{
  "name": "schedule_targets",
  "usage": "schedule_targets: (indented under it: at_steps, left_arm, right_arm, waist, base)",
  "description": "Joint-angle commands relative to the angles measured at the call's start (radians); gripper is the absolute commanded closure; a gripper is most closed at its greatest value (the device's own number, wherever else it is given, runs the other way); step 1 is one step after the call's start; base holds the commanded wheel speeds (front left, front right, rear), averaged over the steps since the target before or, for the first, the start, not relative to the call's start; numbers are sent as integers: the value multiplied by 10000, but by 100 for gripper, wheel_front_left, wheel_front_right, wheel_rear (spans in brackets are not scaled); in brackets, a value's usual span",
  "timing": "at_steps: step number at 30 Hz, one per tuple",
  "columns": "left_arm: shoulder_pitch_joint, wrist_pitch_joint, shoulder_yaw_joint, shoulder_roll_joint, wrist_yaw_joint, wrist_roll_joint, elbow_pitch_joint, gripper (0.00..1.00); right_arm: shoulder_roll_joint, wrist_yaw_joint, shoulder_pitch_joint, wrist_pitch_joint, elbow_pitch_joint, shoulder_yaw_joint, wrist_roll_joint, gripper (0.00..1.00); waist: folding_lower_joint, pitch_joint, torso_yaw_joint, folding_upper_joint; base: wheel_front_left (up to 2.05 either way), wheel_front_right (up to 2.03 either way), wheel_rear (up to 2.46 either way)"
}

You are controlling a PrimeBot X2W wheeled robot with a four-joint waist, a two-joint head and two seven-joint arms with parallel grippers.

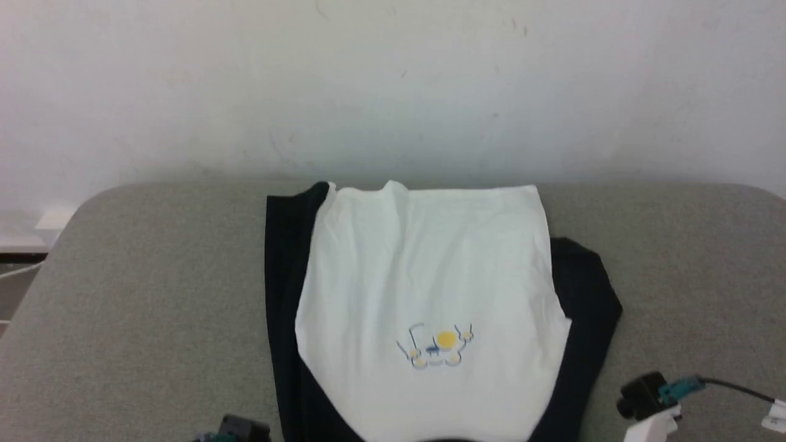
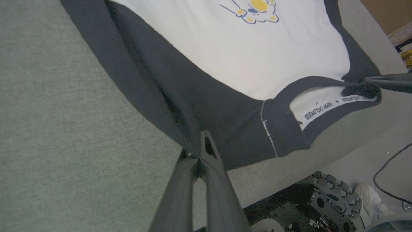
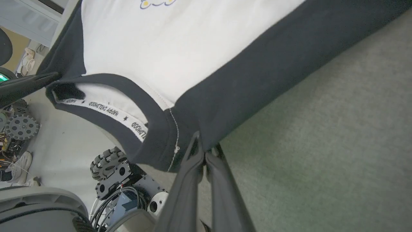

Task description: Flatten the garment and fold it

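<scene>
Risking, by the look of it, an uneven tug that slips one thin pinch and skews the garment [image 1: 430, 276], spread chest-up on the grey table [image 1: 153, 276] with its neckband [image 2: 325, 108] at the near edge, left gripper [image 2: 202, 149] and right gripper [image 3: 202, 149] both clamped tight on black shoulder fabric either side.

The T-shirt [image 1: 430, 264] lies on the grey table [image 1: 135, 294], its print [image 1: 437, 347] toward six o'clock; my right arm [image 1: 651, 408] sits at four o'clock, my left arm [image 1: 236, 430] at seven.
</scene>
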Motion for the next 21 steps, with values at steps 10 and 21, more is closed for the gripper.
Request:
schedule_targets:
  at_steps: [10, 21]
  left_arm:
    - [1010, 772, -291, 351, 236, -429, -538, 100]
    - [1003, 268, -471, 138, -81, -407, 254, 100]
  right_arm:
    - [-422, -11, 1976, 1993, -816, -1165, 513, 100]
    - [274, -11, 3196, 2768, -1420, -2810, -891, 100]
  waist:
    - [2, -501, 158, -1]
    - [2, -193, 142, -1]
  base:
    - [0, 0, 0]
    - [0, 0, 0]
